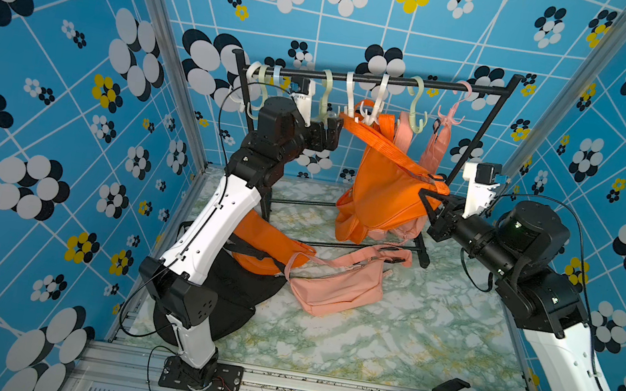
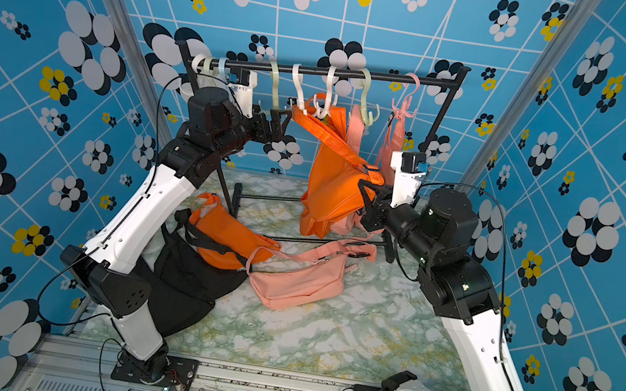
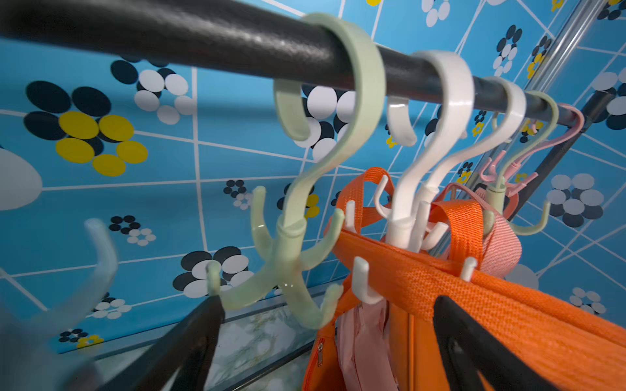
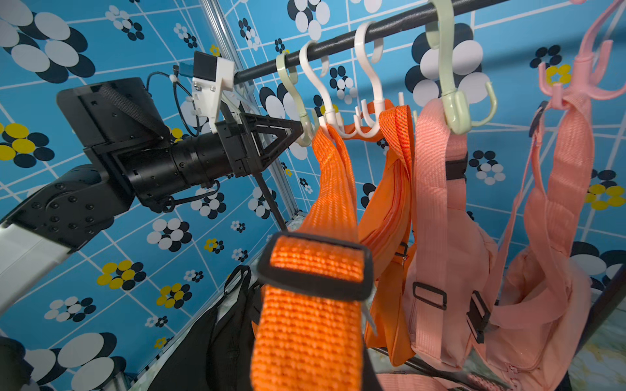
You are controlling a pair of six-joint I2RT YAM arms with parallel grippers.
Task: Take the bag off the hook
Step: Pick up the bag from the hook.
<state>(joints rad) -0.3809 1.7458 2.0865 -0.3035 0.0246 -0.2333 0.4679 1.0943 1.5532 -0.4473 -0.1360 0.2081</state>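
An orange bag [image 1: 379, 202] [image 2: 331, 191] hangs under the black rail. Its orange strap [image 1: 386, 144] [image 3: 491, 304] lies over the prongs of a white hook [image 1: 349, 99] [image 2: 299, 87] [image 3: 362, 282] and runs taut down to my right gripper [image 1: 431, 197] [image 2: 367, 190]. That gripper is shut on the strap [image 4: 311, 325] just below its black buckle [image 4: 315, 267]; the strap hides the jaws in the right wrist view. My left gripper [image 1: 333, 132] [image 2: 282, 120] [image 3: 327, 304] [image 4: 299, 130] stands open at the white hook, one finger under the strap and the other by a green hook [image 3: 288, 243].
The rail [image 1: 404, 80] carries several more hooks, and two pink bags [image 1: 438, 146] [image 4: 450, 237] hang behind the orange one. On the marble floor lie a pink bag [image 1: 335, 288], another orange bag [image 1: 265, 248] and a black bag [image 1: 232, 302]. The rack's black legs [image 1: 475, 137] stand at both ends.
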